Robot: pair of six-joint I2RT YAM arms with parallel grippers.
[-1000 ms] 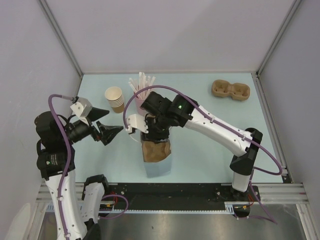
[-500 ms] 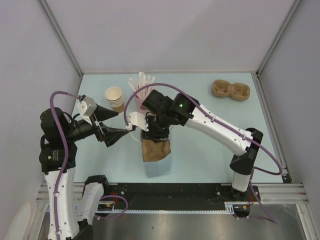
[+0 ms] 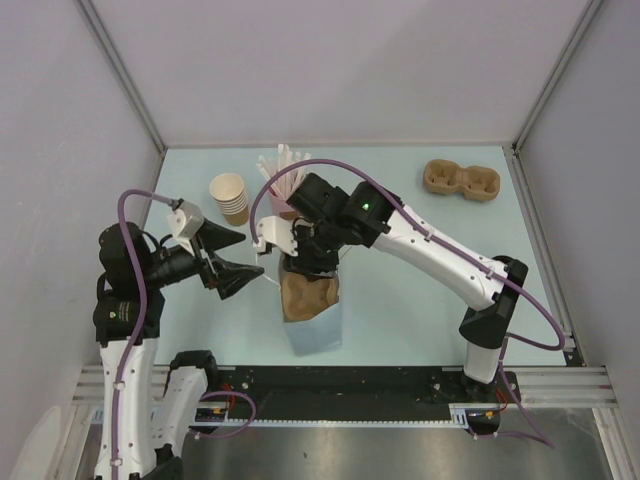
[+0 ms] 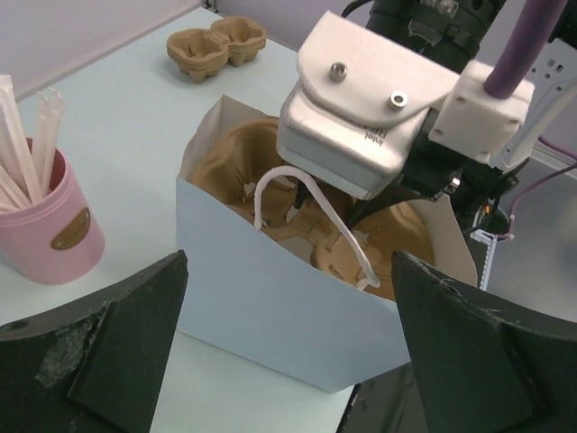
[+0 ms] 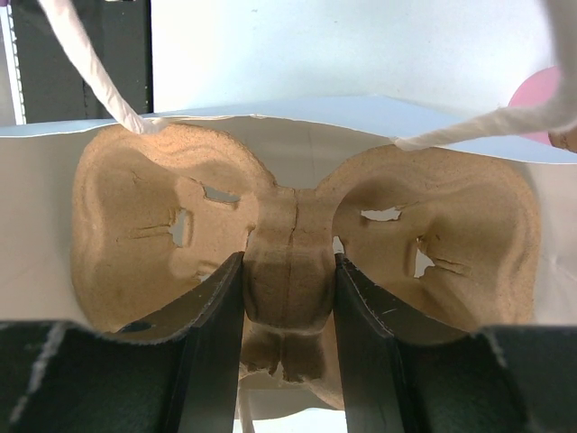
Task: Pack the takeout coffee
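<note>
A white paper bag [image 3: 316, 336] stands open at the table's near middle. A brown pulp cup carrier [image 3: 308, 297] sits in its mouth. My right gripper [image 3: 306, 263] is shut on the carrier's middle ridge [image 5: 288, 271] from above, with both empty cup wells [image 5: 135, 234] showing inside the bag walls [image 5: 36, 262]. My left gripper [image 3: 236, 259] is open and empty just left of the bag, its jaws spread wide in front of the bag's side [image 4: 270, 307]. The bag's white cord handles [image 4: 311, 194] hang loose. The brown lidded takeout coffee is out of view.
A stack of tan lidless cups [image 3: 230, 197] and a pink cup of white straws [image 3: 283, 188] stand behind the bag; the pink cup also shows in the left wrist view [image 4: 50, 225]. A second pulp carrier [image 3: 460, 181] lies at the back right.
My left gripper has swung right, closer to the bag's left side, still open. My right gripper has stayed on the carrier at the bag's mouth, shifting only slightly.
</note>
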